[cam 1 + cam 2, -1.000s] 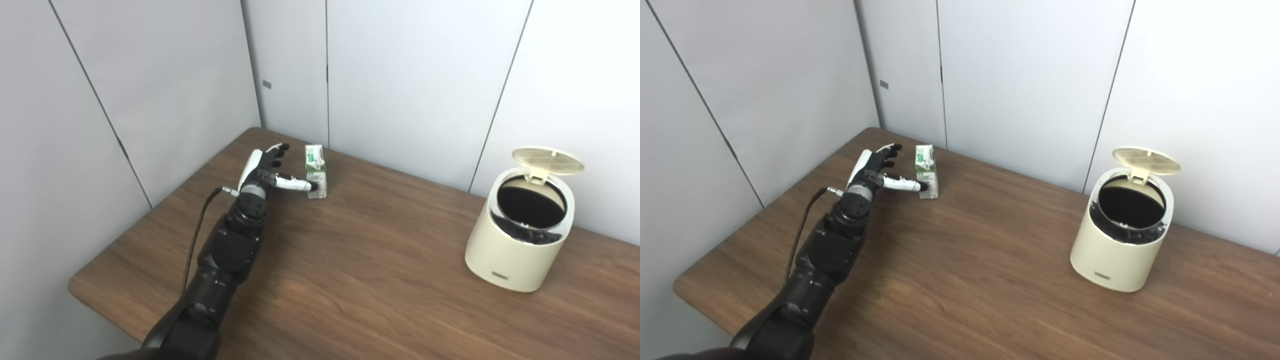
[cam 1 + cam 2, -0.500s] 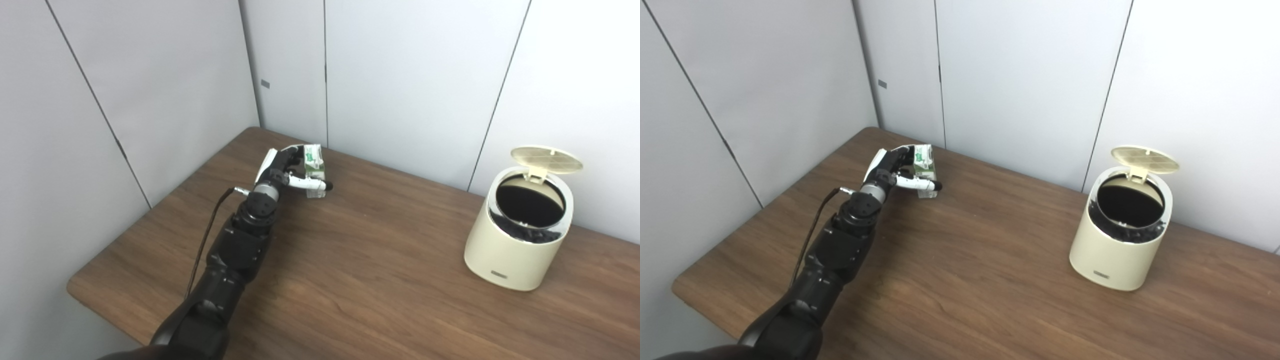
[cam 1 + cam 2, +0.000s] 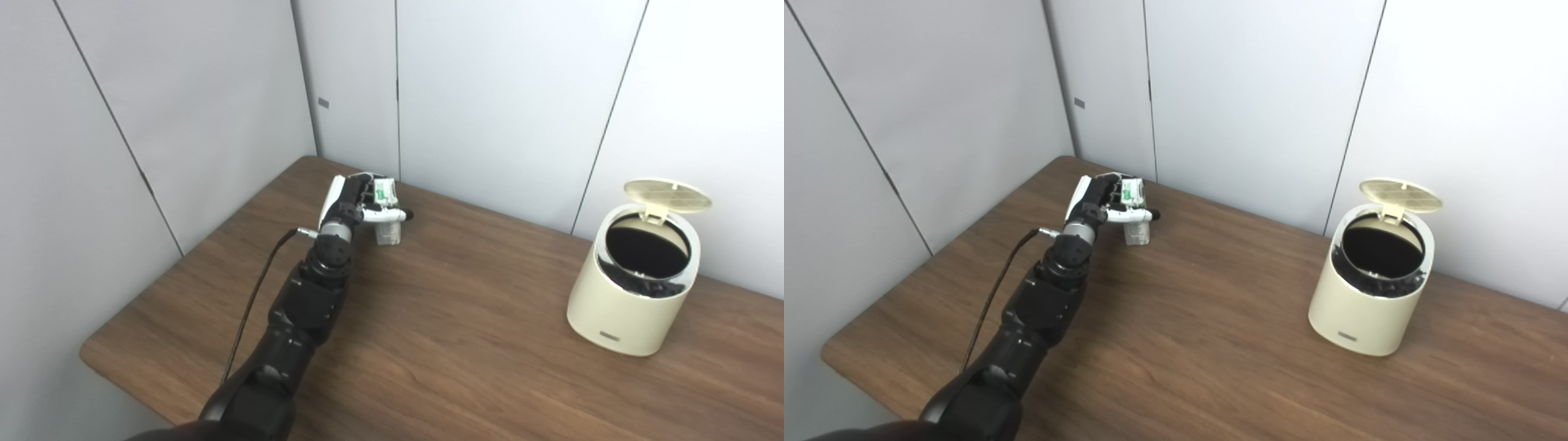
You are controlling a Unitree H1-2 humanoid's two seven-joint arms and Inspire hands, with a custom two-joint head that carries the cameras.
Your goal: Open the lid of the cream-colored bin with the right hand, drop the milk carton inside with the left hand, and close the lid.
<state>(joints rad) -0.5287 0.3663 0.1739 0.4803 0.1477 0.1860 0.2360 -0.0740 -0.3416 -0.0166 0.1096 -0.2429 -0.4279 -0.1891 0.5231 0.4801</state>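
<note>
Left hand point(image 3: 352, 205) newly around milk carton point(image 3: 387, 231)

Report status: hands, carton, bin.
Left hand wrapped around milk carton, carton at table's far left. Right hand out of view. Cream-colored bin far right, lid up. Open tabletop between them.

My left arm reaches forward and up from the lower left, dark forearm stretched long, wrist nearly straight. My left hand point(image 3: 358, 205) is turned palm to the right, fingers point(image 3: 366, 184) curled closed on the milk carton point(image 3: 388, 229), thumb point(image 3: 387, 215) laid across its front. My right hand is out of view.
</note>
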